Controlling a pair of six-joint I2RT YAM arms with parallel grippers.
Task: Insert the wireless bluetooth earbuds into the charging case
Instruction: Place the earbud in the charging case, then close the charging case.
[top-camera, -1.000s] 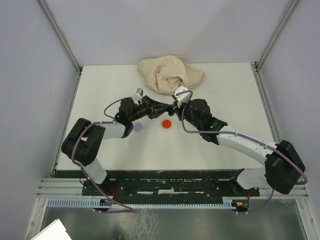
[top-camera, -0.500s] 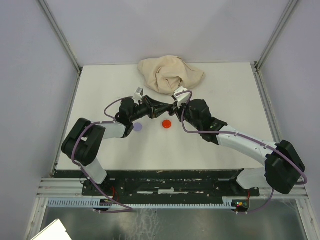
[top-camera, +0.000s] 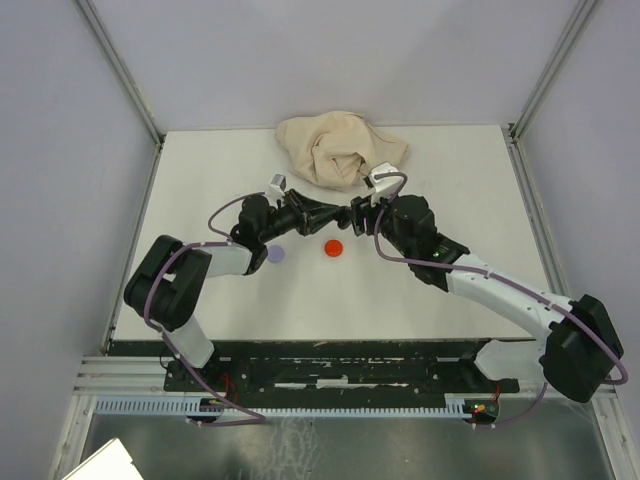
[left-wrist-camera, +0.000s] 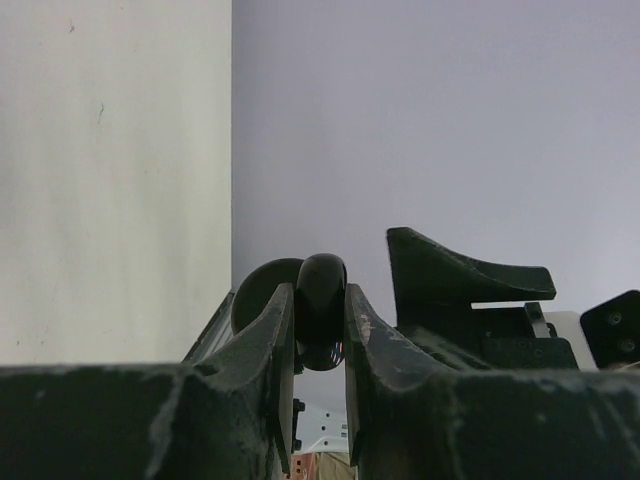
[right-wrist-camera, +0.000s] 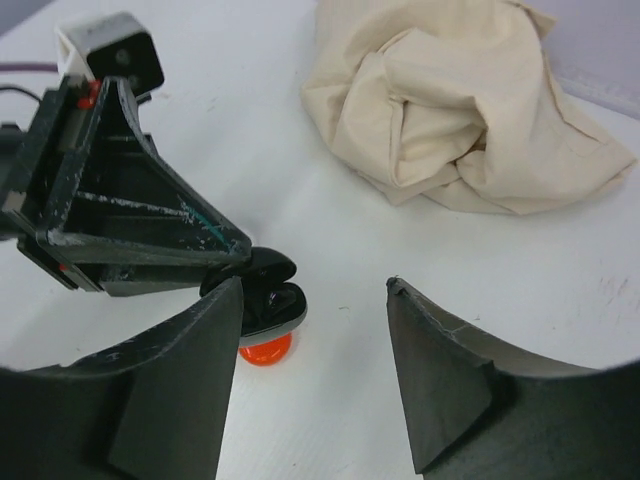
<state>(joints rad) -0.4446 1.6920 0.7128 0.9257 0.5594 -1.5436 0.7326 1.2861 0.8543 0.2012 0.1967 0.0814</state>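
Left end effector (left-wrist-camera: 320, 305): clamps small glossy black rounded charging case (left-wrist-camera: 322, 275). Right end effector (right-wrist-camera: 313, 292): parted, empty. Hazard: shallow fingertip hold; case may slip.

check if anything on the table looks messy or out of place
Only the cream cloth: it lies crumpled in a heap at the far edge of the table, not spread flat. The red disc and lavender disc lie flat, apart from each other. Nothing looks spilled or broken.
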